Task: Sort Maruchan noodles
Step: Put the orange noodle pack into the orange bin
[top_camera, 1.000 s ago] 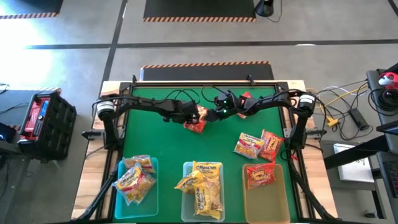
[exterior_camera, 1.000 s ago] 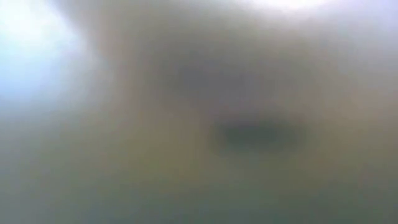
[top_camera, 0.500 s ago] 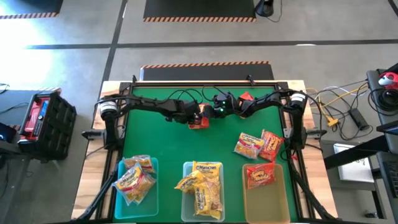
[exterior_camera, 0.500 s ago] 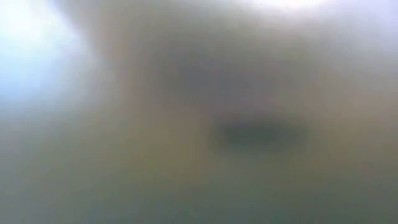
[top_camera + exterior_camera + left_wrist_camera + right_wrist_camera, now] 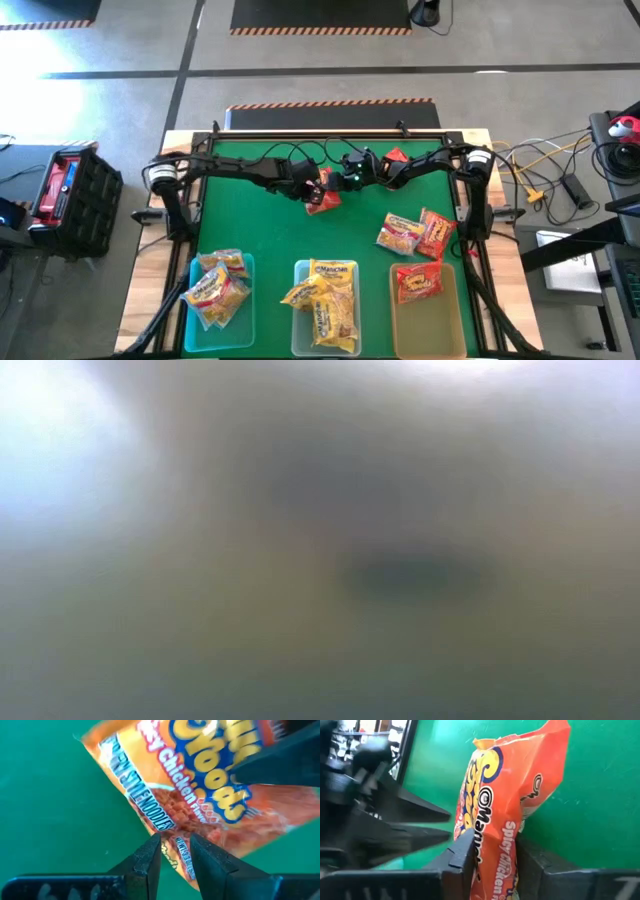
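A red-orange Maruchan noodle packet (image 5: 323,196) sits between my two grippers at the middle of the green table, toward its far side. My left gripper (image 5: 308,186) is beside it on the left, its fingers apart. From the right, my right gripper (image 5: 343,181) is shut on it. The left wrist view shows the packet's printed face (image 5: 200,780); the right wrist view shows it standing on edge (image 5: 510,795). Two more packets (image 5: 400,233) (image 5: 436,233) lie flat on the table at the right. My left gripper has the packet just beyond its two parted fingers, which slant down from the table's left. The packet spreads away beyond the fingertips (image 5: 150,851), tilted above the mat. My right gripper pinches the packet's two flat faces (image 5: 492,851) between its two fingers, which come nearly level from the table's right. The packet stands upright on edge in the hold, its crimped top (image 5: 485,742) away from the fingers.
Three translucent bins stand along the near edge: the left one (image 5: 245,270) holds orange-yellow packets, the middle one (image 5: 298,275) yellow packets, the right one (image 5: 445,325) a red packet. Something small and red (image 5: 396,155) shows beside the right arm. The low view shows only blur.
My left gripper has risen a little and rolled. The packet has turned from lying tilted on the mat to standing more on edge between the two grippers.
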You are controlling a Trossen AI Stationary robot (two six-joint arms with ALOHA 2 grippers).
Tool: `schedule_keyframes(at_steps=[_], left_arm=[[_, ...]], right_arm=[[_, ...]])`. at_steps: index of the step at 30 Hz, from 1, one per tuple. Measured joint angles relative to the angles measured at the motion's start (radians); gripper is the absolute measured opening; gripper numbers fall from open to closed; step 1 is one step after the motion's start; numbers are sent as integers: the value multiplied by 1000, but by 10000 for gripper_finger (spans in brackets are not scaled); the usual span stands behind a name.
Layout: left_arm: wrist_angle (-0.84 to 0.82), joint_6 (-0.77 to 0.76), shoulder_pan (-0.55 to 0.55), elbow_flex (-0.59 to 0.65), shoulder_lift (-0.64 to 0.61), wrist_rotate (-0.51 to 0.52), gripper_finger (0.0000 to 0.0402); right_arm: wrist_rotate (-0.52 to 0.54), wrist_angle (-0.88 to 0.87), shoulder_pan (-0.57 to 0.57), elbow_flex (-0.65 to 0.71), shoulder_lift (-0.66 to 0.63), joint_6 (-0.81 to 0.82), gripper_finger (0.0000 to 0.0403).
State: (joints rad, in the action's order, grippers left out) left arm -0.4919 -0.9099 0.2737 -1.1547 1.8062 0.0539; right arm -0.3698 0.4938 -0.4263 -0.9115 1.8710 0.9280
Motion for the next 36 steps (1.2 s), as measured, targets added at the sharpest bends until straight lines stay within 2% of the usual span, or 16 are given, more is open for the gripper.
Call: schedule_keyframes(at_steps=[8, 14, 16, 18, 23, 28, 32, 36], left_arm=[[-146, 115, 11, 35, -174, 44, 86], [-140, 124, 25, 137, -289, 64, 86], [-128, 124, 30, 171, -316, 65, 86], [-118, 138, 33, 202, -339, 66, 86], [-61, 210, 34, 269, -380, 65, 86], [3, 227, 34, 304, -385, 24, 86], [53, 225, 33, 315, -385, 8, 86], [99, 207, 33, 315, -385, 5, 86]], right_arm=[[-105, -39, -53, 3, -65, -49, 74], [-366, -62, -83, 2, -180, -65, 73], [-442, -124, -83, 2, -233, -70, 73], [-474, -213, -71, 2, -296, -95, 73], [-479, -508, -12, 2, -486, -166, 73], [-432, -814, 85, 1, -680, -144, 73], [-321, -1032, 231, 1, -786, -103, 73], [-234, -1160, 426, 1, -842, -21, 73]])
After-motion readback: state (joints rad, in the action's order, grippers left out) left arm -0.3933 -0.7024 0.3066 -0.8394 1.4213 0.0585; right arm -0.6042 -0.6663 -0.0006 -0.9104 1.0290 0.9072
